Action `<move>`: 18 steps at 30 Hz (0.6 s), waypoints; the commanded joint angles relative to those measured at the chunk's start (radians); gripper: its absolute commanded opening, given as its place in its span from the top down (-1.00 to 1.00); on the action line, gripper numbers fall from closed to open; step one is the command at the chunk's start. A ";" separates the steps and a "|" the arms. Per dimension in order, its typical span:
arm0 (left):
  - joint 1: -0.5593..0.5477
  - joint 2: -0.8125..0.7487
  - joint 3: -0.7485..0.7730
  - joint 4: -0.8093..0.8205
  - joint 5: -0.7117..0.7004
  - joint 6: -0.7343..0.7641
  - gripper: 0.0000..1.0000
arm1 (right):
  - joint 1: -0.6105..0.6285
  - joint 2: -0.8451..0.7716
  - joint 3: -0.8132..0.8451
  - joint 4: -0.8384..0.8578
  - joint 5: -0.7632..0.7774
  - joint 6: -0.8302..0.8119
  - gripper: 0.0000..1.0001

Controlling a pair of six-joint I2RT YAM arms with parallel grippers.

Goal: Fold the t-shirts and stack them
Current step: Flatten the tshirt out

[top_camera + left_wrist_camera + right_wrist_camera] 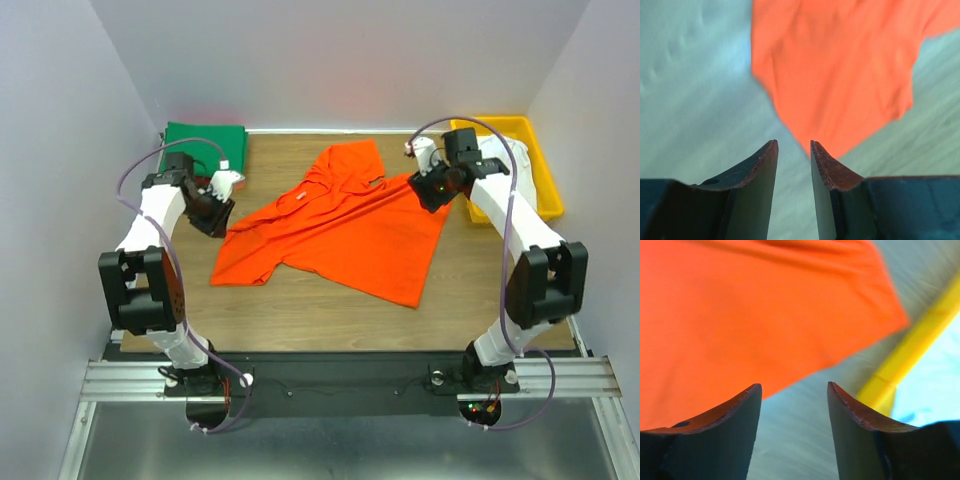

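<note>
Two claws, both empty, hang over the table [300,310]. The left gripper [792,145] has its jaws parted by a narrow gap with nothing between them. The right gripper [795,387] stands wider, again with only bare table showing between the fingers.

The orange t-shirt [340,225] lies spread on the table between the two claws, and neither touches it. From the left claw, a pointed bit of cloth lies just ahead of the fingertips and a little to their right. From the right claw, the cloth fills the space ahead and to the left, its edge running close past the left finger. We judge the shirt was laid out this wide, a claw at each end, so it can be flattened for folding. It is not flat yet: the far part is bunched and one sleeve area is creased over itself.

Beyond the left claw, a green t-shirt [205,145] sits folded in the far corner, which we take to be the start of the stack. Just right of the right claw runs the rim of the yellow tray [910,350], with a white piece of clothing inside.
</note>
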 commanded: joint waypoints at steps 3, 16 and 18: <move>-0.110 0.061 0.038 0.176 0.039 -0.171 0.17 | 0.174 -0.066 -0.219 -0.125 -0.141 0.057 -0.11; -0.242 0.229 0.066 0.400 -0.053 -0.350 0.13 | 0.244 0.012 -0.547 -0.025 -0.024 -0.023 -0.05; -0.242 0.230 0.041 0.417 -0.079 -0.352 0.11 | 0.244 0.004 -0.602 0.002 0.029 -0.047 -0.05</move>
